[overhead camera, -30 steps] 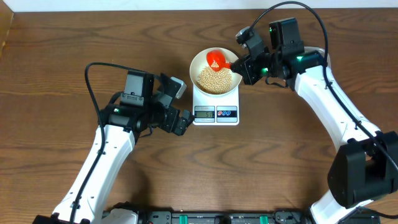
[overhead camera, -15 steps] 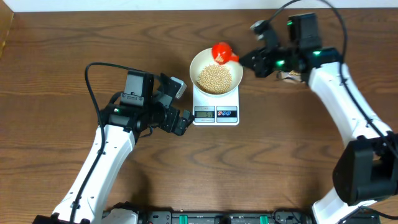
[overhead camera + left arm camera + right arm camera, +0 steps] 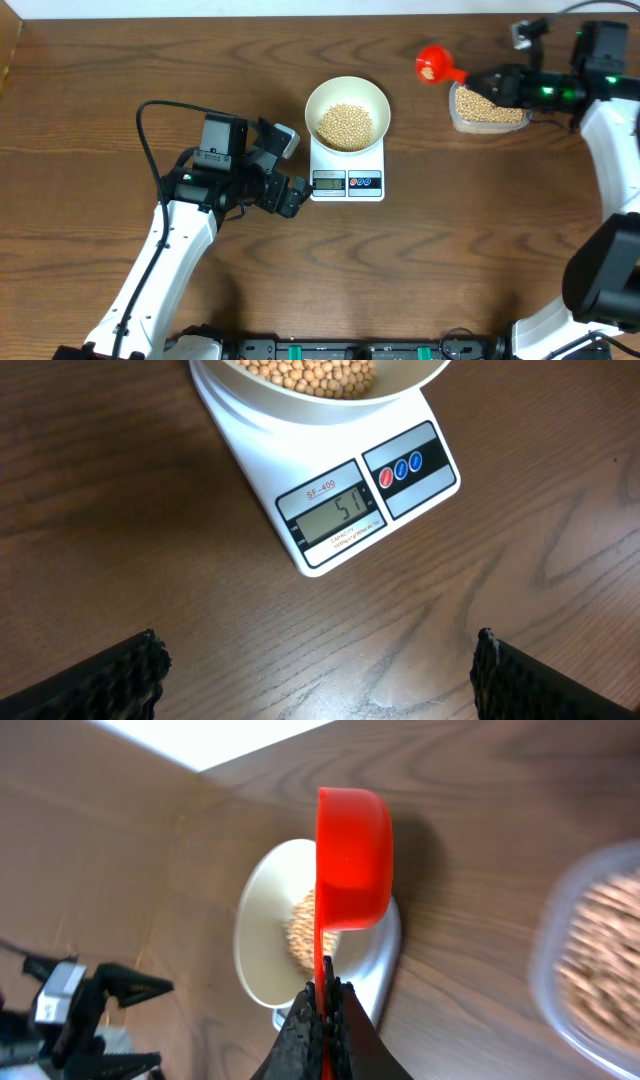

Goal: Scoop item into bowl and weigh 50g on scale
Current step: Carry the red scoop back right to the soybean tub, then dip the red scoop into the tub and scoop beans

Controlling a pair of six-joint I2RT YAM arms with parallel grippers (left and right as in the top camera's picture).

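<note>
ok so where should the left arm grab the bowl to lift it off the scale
Probably best by the left rim of the bowl, coming down from above, one finger inside and one outside. It stands upright and the beans heap in the middle, leaving the rim bare. The open left pincer sits on that side.

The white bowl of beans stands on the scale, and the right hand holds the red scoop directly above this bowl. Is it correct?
No. The right hand holds the red scoop near the clear tub, away from the bowl, as the overhead view shows. The rest is correct.
</note>
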